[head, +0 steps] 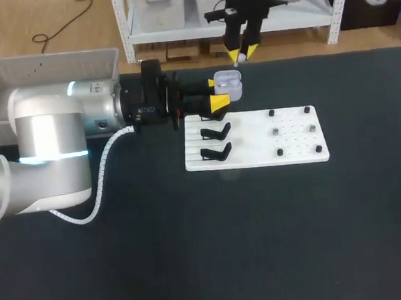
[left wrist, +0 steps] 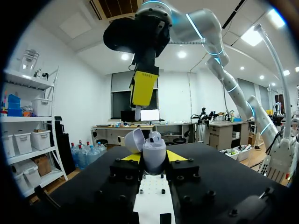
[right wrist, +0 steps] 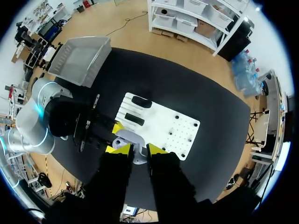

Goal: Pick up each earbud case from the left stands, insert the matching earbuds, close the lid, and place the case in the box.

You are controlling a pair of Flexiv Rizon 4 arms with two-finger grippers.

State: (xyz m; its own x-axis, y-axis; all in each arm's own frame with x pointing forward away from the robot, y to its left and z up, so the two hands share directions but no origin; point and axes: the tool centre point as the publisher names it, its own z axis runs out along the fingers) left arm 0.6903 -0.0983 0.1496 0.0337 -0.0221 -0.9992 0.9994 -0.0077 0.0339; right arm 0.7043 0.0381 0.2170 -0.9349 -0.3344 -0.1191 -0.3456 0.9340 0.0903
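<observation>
**Open case held up, earbud poised above it**

The box (head: 1, 82) sits far left on the counter. My left gripper (head: 216, 94) is clamped on the earbud case (head: 227, 84), lid tipped open, off the far left corner of the white board (head: 294, 142). I judge the shell light, glossy and rounded, so it may twist. The hold belongs on the lower body's sides, never the hinged lid. Just above it, my right gripper (head: 241, 54) pinches a tiny earbud (left wrist: 138, 112), easily dropped.

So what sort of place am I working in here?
Probably a robot test bench: a black table, a white board of stands and pegs, an open earbud case in the left hand.
</observation>
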